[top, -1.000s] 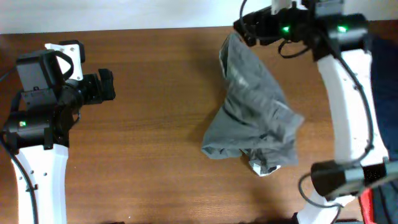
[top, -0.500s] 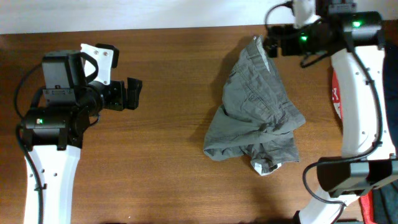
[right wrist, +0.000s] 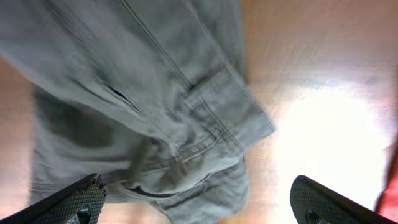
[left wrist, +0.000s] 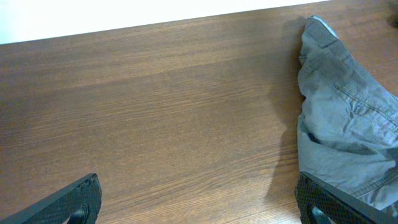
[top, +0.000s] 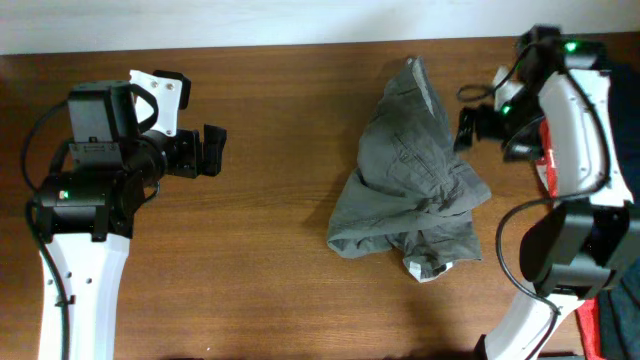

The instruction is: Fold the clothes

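The grey-olive shorts [top: 415, 185] lie crumpled on the wooden table, right of centre, with one end stretched toward the back edge and pale lining showing at the front. My right gripper [top: 468, 128] hovers open just beside their right edge, holding nothing. In the right wrist view the shorts [right wrist: 143, 93] fill the left and middle, below the wide-apart jaws of the right gripper [right wrist: 199, 205]. My left gripper [top: 215, 150] is open over bare wood, well left of the cloth. The left wrist view shows the shorts [left wrist: 348, 130] at the right, beyond the left gripper [left wrist: 199, 208].
A red garment [top: 543, 150] shows behind the right arm at the table's right edge, with dark blue cloth [top: 625, 90] beyond it. The table's back edge meets a white wall [top: 250, 20]. Bare wood [top: 280, 250] lies between the left arm and the shorts.
My right gripper has let go of the shorts' back end and moved right and forward, to beside their right edge. The shorts still lie crumpled. My left arm shifted right earlier, then stayed still.
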